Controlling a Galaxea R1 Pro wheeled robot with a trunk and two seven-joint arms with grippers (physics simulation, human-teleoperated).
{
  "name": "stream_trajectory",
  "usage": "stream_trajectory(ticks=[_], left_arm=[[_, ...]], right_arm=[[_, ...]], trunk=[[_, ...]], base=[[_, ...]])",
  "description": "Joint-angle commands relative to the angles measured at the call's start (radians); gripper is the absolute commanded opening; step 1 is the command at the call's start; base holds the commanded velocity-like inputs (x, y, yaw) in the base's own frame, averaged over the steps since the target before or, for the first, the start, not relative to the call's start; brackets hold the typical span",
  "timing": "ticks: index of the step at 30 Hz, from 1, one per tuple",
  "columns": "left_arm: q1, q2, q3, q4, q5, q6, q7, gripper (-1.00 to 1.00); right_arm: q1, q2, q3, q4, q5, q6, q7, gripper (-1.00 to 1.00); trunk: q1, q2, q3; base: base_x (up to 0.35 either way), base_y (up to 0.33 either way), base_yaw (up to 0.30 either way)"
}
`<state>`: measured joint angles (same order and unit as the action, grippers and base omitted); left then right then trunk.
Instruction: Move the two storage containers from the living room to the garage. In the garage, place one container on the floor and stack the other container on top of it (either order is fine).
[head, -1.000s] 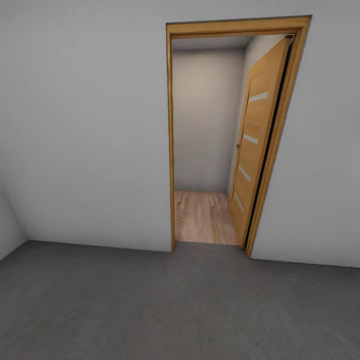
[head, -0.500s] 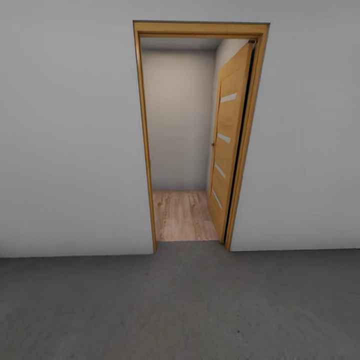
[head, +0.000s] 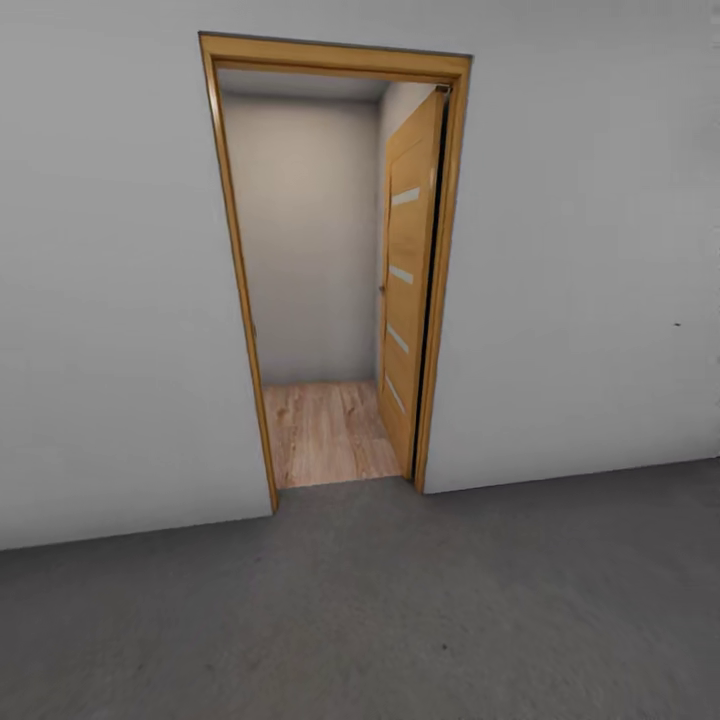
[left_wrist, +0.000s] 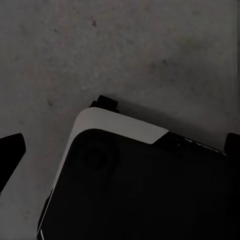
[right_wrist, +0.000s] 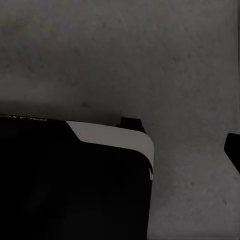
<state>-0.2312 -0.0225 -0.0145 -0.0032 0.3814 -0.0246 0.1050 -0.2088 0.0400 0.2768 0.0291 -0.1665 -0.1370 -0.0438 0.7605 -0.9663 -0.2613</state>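
- We see neither red-orange storage bin from where we stand, so we cannot say where the two containers are at this moment.
- The dark grey, faintly mottled concrete floor (head: 400, 610) fills the lower part of the head view, so we judge that we are in the garage.
- We take the step in hand to be travel, most likely out toward the living room to fetch a bin; this is a judgement only.
- Our next move calls for lining the base up with the wooden-framed doorway (head: 330, 270), upper centre-left of the frame, and passing through without clipping the frame or the open slatted wooden door (head: 408, 290) swung inward on its right side.
- Beyond the threshold lies a strip of light wood plank flooring (head: 325, 430) and a bare grey hallway wall.
- Both wrist views look down at concrete past the robot's dark base; the jaws cannot be judged open or closed.
- Against the earlier head pictures, the doorway sits further left in the frame: our view has turned, not the door.
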Motion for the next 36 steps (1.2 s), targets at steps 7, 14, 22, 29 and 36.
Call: stream_trajectory(ticks=[7,14,22,29,36], left_arm=[[0.000,0.001,-0.002,0.000,0.005,0.006,0.002,1.00],[0.000,0.002,-0.001,0.000,0.005,0.013,0.003,1.00],[0.000,0.004,-0.002,0.000,0.005,0.013,0.002,1.00],[0.000,0.004,-0.002,0.000,0.005,0.013,0.002,1.00],[0.000,0.004,-0.002,0.000,0.005,0.014,0.002,1.00]], right_arm=[[-0.001,0.002,0.011,0.003,0.001,-0.003,0.001,1.00],[-0.001,0.002,0.014,0.003,0.004,0.001,0.002,1.00],[-0.001,0.001,0.015,0.003,0.004,0.002,0.003,1.00],[-0.001,0.002,0.016,0.003,0.005,0.002,0.004,1.00],[-0.001,0.000,0.016,0.003,0.008,0.003,0.003,1.00]], trunk=[[0.000,-0.001,-0.001],[0.000,-0.001,-0.001],[0.000,-0.001,-0.001],[0.000,-0.001,-0.001],[0.000,-0.001,-0.001]], base=[[0.181,0.000,-0.052],[0.308,0.000,-0.006],[0.322,0.000,-0.001],[0.324,0.000,0.000],[0.324,0.000,0.000]])
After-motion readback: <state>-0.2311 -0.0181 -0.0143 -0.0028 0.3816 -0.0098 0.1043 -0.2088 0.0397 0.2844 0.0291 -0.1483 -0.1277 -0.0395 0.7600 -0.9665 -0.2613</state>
